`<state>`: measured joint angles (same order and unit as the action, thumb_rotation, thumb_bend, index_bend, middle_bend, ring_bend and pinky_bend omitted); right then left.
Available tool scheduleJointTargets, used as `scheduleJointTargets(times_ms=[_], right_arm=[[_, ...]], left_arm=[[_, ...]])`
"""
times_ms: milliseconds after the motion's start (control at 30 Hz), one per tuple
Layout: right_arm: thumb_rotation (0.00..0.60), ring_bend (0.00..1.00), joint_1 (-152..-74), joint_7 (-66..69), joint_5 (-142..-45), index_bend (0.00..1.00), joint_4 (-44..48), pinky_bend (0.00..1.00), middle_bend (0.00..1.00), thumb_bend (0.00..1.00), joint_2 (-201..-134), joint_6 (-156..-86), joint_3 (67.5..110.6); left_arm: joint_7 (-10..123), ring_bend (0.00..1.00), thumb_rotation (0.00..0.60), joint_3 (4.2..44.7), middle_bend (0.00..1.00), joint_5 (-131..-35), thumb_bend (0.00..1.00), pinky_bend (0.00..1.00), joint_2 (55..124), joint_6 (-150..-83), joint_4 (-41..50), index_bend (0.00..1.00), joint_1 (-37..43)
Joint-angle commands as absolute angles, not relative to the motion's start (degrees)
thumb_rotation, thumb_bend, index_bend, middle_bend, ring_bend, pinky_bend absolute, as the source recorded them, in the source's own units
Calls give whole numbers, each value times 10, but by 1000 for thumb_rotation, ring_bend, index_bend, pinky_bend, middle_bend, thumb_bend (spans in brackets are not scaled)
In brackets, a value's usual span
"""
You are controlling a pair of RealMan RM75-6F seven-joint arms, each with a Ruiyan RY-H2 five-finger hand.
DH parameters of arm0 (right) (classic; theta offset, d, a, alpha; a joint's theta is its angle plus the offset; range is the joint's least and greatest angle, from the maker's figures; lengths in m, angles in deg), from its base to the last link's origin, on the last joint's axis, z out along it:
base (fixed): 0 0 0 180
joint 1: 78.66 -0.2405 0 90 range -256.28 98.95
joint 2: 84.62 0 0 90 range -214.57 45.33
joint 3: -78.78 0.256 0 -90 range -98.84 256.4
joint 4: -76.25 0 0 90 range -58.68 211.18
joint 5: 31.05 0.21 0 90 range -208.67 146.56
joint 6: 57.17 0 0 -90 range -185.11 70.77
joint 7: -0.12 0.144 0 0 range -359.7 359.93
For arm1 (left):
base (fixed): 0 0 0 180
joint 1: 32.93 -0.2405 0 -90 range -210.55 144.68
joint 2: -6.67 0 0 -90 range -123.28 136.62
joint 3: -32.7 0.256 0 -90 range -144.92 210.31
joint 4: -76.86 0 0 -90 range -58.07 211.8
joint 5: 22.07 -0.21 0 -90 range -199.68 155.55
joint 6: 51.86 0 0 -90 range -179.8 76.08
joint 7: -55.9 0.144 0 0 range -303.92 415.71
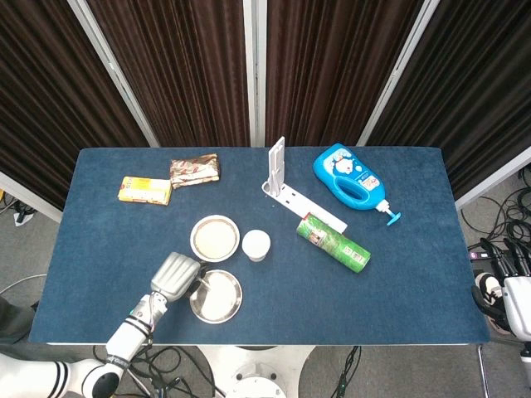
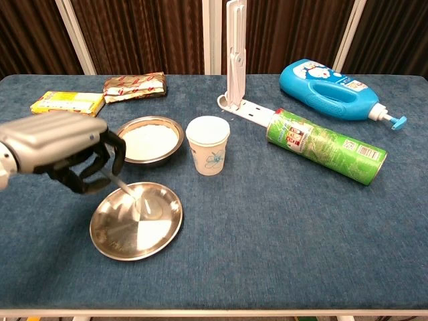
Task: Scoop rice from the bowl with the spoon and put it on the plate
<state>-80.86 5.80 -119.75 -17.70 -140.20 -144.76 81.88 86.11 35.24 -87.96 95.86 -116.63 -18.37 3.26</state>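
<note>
My left hand [image 2: 63, 150] grips the spoon [image 2: 134, 194] by its handle at the front left of the table. The spoon's tip rests low over the steel plate [image 2: 110, 244], near its middle; I cannot tell how much rice it carries. Just behind the plate stands the steel bowl [image 2: 175, 137] filled with white rice [image 2: 150, 139]. From the head view, the left hand [image 1: 174, 278] sits beside the plate [image 1: 226, 308], with the bowl [image 1: 197, 232] further back. A white part, perhaps my right hand [image 1: 521, 303], shows off the table's right edge, too unclear to read.
A white paper cup [image 2: 208, 144] stands right of the bowl. A green can [image 2: 324, 146] lies on its side, with a blue bottle [image 2: 334, 80] and a white folding stand [image 2: 244, 107] behind it. A yellow box [image 2: 67, 102] and a foil packet [image 2: 135, 86] lie at the back left.
</note>
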Motion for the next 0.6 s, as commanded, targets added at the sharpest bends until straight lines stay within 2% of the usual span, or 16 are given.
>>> scheduleJointTargets(times_ms=[33,200,433,500,600], right_arm=[[600,0,-808,59,-1197,39,-177,0,183,272,-1402,-1449,819],[600,0,-807,58,-1197,39,-177,0,182,273,-1401,-1449,819],[600,0,-807,57,-1198,39,-179,0,183,273,-1400,-1450,819],[600,0,-806,57,-1197,39,-179,0,183,272,-1399,-1452,819],[600,0,-806,58,-1196,39,-178,0,184,274,-1397,-1450,819]], left_arm=[[874,862,600,351,867,-853,456,1000,979,-1148,-166,590,28],[893,862,600,351,866,-841,458,1000,985,-1141,-163,544,26],[901,849,600,345,846,-845,446,1000,965,-1155,-203,296,18],[881,830,600,339,826,-849,444,1000,945,-1168,-222,241,8],[808,771,600,314,786,-861,436,976,910,-1221,-237,231,-26]])
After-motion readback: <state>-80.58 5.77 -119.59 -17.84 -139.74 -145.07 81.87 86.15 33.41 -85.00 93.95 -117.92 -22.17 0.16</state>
